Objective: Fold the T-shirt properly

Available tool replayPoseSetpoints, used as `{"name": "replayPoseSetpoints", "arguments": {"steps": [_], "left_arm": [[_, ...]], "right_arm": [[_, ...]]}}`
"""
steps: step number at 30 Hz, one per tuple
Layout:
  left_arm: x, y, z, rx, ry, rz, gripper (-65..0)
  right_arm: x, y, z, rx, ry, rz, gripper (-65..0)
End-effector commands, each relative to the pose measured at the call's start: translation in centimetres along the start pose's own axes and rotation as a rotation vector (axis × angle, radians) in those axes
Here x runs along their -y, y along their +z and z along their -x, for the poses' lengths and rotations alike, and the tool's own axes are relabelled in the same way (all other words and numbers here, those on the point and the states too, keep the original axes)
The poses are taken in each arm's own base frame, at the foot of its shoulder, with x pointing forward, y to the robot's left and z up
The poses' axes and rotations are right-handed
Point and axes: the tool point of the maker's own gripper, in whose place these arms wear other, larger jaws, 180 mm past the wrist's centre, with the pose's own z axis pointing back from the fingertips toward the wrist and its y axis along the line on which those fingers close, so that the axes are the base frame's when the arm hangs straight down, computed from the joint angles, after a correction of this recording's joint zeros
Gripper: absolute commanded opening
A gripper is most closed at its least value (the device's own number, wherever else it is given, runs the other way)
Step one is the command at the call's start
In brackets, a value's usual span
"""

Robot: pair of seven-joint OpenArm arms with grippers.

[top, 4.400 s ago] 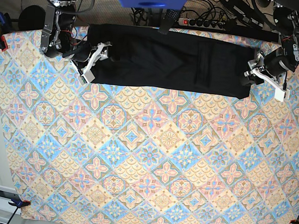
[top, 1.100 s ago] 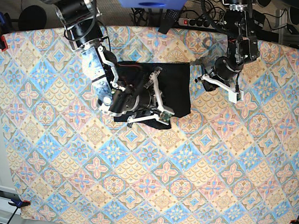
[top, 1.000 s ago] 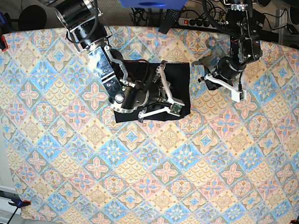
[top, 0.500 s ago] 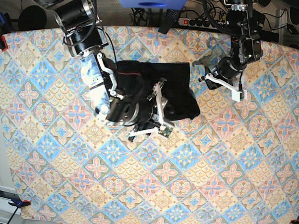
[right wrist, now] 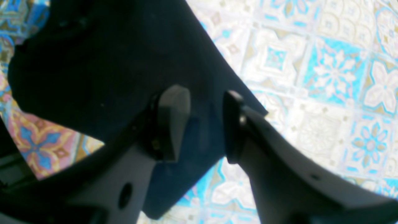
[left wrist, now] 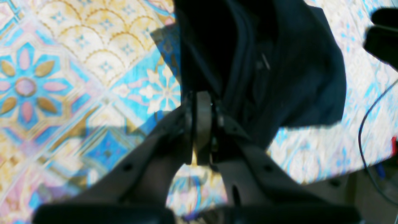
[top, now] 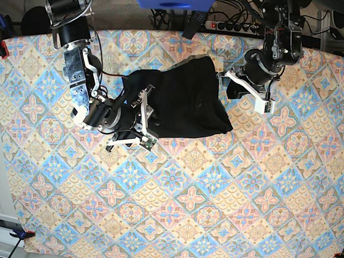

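The black T-shirt is lying bunched on the patterned tablecloth covering the desk, between the two tools. The left tool is pinching a fold of its edge. The right tool is hovering spread over the cloth, gripping nothing. A power strip is lying beyond the far edge.
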Motion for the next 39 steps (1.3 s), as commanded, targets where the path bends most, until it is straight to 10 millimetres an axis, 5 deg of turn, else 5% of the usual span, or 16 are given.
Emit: {"name": "replayPoseSetpoints", "arguments": {"steps": [1,5,9,14,19,24,30,39], "left_arm": [[1.3,0.6,-0.2,0.014,-0.009,0.037,-64.8],[3.7,0.3,0.8,-0.017,-0.006,0.113,-64.8],[5.1,0.1,1.7,-0.042,-0.019,0.149,-64.7],[4.5,-0.4,2.3,-0.062,-0.006,0.135,-59.1],[2.0,-2.5,3.2,-0.110,0.041,0.083,-49.4],[1.4,-3.0,4.4,-0.145,0.070,0.077,-45.4],[1.8,-1.6,6.0,-0.188,0.065,0.081,-45.2],[1.7,-1.1,7.5,-0.228,0.078,0.075,-45.3]], "right_arm": [[0.2,0.3,-1.6,0.051,0.022,0.002,-43.3],[-0.3,-0.2,-1.4,0.040,0.021,-0.018,-43.3],[1.6,-0.4,-2.3,0.041,0.031,0.005,-42.9],[1.2,-1.8,-5.8,0.100,0.055,-0.031,-42.9],[0.9,-3.2,-7.7,0.110,0.069,-0.066,-42.9],[-1.1,-4.5,-12.0,0.147,0.142,-0.120,-42.8],[-3.0,-6.1,-12.6,0.065,0.296,-0.169,-42.7],[-6.7,-8.5,-10.3,-0.070,0.470,-0.255,-35.9]]}}
